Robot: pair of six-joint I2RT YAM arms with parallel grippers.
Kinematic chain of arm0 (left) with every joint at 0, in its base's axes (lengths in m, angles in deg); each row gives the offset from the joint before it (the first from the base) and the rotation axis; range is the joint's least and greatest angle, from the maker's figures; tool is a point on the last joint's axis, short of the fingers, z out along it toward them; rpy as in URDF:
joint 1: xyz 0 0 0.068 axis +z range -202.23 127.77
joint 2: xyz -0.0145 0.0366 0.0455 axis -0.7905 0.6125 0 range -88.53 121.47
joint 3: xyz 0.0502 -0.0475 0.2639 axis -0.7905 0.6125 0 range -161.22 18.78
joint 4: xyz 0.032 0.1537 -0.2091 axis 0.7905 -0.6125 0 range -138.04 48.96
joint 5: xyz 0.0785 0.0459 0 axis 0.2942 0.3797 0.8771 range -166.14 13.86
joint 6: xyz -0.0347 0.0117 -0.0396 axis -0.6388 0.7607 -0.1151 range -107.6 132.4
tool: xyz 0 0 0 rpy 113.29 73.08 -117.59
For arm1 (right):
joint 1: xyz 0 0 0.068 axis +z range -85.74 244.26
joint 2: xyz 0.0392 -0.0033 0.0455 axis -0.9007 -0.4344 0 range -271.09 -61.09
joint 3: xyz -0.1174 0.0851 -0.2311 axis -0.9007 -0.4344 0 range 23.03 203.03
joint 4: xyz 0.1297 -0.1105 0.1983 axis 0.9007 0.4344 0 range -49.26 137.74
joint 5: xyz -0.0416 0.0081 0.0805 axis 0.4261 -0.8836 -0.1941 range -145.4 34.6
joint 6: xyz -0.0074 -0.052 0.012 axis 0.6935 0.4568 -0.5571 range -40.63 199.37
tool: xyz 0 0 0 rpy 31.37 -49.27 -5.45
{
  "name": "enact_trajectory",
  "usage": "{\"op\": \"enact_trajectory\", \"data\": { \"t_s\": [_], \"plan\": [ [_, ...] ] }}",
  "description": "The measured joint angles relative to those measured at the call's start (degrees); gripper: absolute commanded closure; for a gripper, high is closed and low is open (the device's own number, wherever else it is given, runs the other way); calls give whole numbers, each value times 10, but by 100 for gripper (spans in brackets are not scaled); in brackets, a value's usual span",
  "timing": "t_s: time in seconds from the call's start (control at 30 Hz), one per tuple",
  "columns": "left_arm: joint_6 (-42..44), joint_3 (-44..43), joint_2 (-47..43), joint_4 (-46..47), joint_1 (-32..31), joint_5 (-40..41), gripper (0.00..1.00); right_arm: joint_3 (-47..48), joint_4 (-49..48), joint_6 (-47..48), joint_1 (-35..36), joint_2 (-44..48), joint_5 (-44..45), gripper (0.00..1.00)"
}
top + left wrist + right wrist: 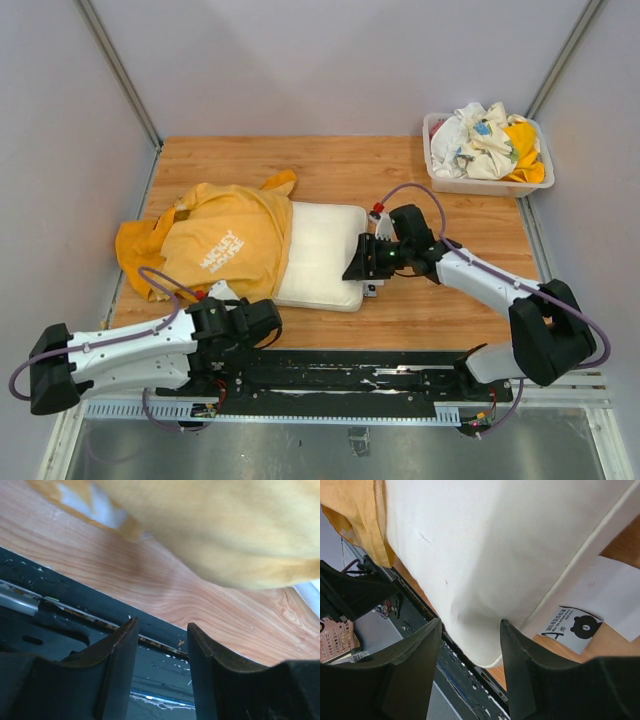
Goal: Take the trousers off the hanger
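Note:
Cream-white folded trousers [322,250] lie flat mid-table, their left part under a yellow printed garment [225,240]. The hanger is hidden. My right gripper [366,262] hovers at the trousers' right near corner. In the right wrist view it [470,625] is open, and the trousers' rounded corner [485,580] shows between the fingers without being pinched. My left gripper [228,302] sits at the table's near edge by the yellow garment's hem. In its wrist view it [161,626] is open and empty over the black rail, with the yellow garment [225,525] just beyond.
A white paper tag with a bear print [572,627] lies beside the trousers' corner. A white basket [440,180] of crumpled clothes [490,140] stands at the back right. A black rail [330,375] runs along the near edge. Grey walls enclose the table.

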Motion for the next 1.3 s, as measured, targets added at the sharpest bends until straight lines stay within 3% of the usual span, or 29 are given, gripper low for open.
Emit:
{"op": "enact_trajectory", "data": {
  "t_s": [0.2,0.57,0.87,1.13,1.3],
  "plan": [
    [-63,50,-85,-7,0,16,47,-24,30,23,7,27,24,42],
    [-177,52,-86,-59,0,93,38,-53,51,33,18,40,33,41],
    [-205,62,-86,-88,1,177,33,-53,47,33,27,29,33,40],
    [-138,107,-46,30,85,200,47,-50,48,34,34,14,33,40],
    [-85,108,-12,96,112,209,80,-42,48,40,34,2,32,40]
  ]
}}
